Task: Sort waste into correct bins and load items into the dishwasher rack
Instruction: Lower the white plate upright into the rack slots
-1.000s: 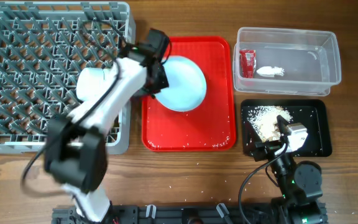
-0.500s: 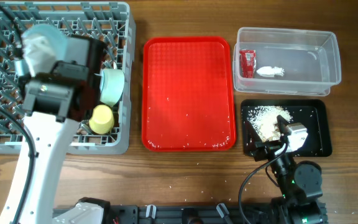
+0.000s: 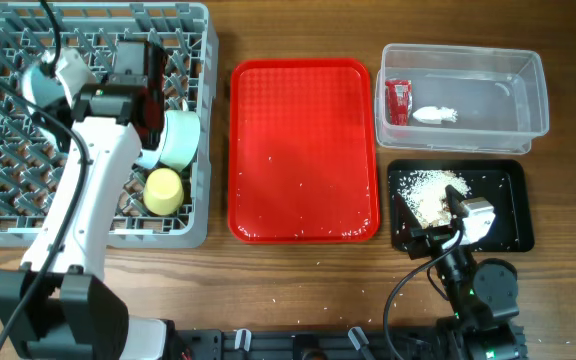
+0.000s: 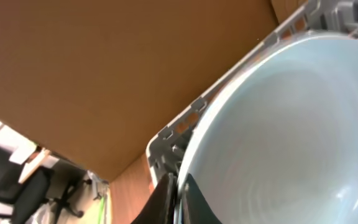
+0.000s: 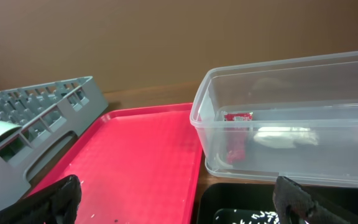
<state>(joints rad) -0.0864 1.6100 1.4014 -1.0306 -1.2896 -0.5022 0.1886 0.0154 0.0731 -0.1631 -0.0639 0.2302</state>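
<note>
My left gripper point(image 3: 86, 88) is over the left middle of the grey dishwasher rack point(image 3: 28, 215), shut on the rim of the light-blue plate point(image 3: 55, 76). In the left wrist view the fingers point(image 4: 179, 200) pinch the plate point(image 4: 278, 137), which fills the frame beside the rack wall point(image 4: 166, 142). The mint-green bowl point(image 3: 179, 138) and yellow cup point(image 3: 163, 190) sit in the rack's right side. The red sachet point(image 3: 397, 100) and white napkin point(image 3: 434, 115) lie in the clear tub point(image 3: 463, 50). Food scraps point(image 3: 430, 192) lie in the black tray point(image 3: 503, 228). My right gripper point(image 3: 438, 235) point(image 5: 179, 205) is open and empty. Fork and spoon are out of view.
The flat red tray point(image 3: 303, 150) lies between the rack and the bins, with only a few crumbs on it. It also shows in the right wrist view point(image 5: 135, 155), with the tub point(image 5: 278, 68) and sachet point(image 5: 237, 116) behind it.
My left arm has carried the light-blue plate off the red tray and leftward over the rack, then shifted it further left. The right arm has not moved.
</note>
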